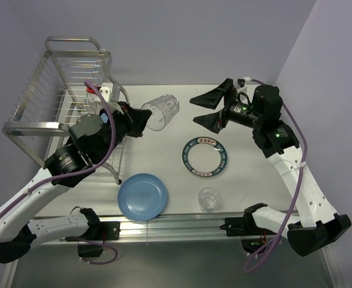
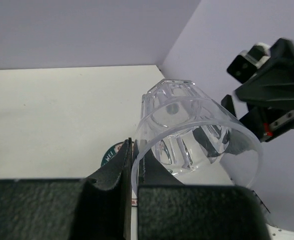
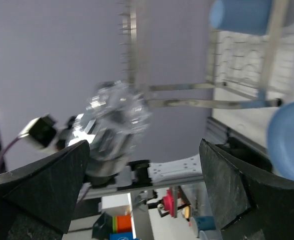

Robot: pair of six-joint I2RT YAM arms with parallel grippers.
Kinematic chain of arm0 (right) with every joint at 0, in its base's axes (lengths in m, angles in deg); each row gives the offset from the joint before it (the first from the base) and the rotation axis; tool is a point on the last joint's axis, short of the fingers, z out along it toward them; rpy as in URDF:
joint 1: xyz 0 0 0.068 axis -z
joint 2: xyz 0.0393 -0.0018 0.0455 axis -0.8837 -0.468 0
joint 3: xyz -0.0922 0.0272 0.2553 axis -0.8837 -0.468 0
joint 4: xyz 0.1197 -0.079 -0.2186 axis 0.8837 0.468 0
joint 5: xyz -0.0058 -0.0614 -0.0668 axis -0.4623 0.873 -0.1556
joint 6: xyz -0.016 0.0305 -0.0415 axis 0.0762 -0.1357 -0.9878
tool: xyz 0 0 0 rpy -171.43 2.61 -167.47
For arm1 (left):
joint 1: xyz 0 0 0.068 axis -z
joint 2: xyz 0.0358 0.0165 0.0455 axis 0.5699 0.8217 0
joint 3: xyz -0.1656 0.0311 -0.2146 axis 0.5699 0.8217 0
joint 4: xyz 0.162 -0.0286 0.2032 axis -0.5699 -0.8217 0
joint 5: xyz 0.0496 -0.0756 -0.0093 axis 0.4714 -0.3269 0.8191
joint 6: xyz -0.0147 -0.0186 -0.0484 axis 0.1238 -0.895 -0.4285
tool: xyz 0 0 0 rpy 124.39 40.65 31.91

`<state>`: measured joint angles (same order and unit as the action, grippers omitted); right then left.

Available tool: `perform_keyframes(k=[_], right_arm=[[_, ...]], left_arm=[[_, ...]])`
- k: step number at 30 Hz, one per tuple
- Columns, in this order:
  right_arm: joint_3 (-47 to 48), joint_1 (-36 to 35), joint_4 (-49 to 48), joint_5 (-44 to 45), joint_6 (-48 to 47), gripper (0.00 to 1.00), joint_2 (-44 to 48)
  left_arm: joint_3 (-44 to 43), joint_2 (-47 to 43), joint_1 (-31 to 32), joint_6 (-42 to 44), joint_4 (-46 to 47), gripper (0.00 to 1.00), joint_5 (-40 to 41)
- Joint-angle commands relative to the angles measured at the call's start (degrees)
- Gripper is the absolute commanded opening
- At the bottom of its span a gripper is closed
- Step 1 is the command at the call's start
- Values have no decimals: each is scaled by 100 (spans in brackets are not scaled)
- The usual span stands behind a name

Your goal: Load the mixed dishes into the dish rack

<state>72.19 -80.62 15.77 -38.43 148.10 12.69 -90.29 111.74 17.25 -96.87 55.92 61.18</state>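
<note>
Clamping the rim of a clear glass point(image 1: 162, 111), our left gripper point(image 1: 141, 122) hangs right of the dish rack point(image 1: 32, 126); farther right, our right gripper point(image 1: 195, 111) gapes open.

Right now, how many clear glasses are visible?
2. One glass is gripped in the left gripper; the other glass stands on the table near the light-blue plate.

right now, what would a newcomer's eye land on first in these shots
The clear glass held on its side above the table, its rim pinched by the left gripper, with the right gripper spread wide open facing it. Then the tall wire dish rack at the far left, and the light-blue plate, lettered-rim plate and second small glass on the table.
</note>
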Motion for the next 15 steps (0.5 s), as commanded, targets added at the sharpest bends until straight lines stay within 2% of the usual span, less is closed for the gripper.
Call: perform_keyframes(k=[1,8,15], right_arm=[[409,-212,-1524,-433,945,97,17],[594,-836,-1990,68,1411,96,-326],[734,-1127,-2131,297,1587,95,-546]], left_arm=[[68,-252,13,202,854,0,369],[-54,-155,13,430,1074,0,457],[-63,-155,13,597,1390,0,466]])
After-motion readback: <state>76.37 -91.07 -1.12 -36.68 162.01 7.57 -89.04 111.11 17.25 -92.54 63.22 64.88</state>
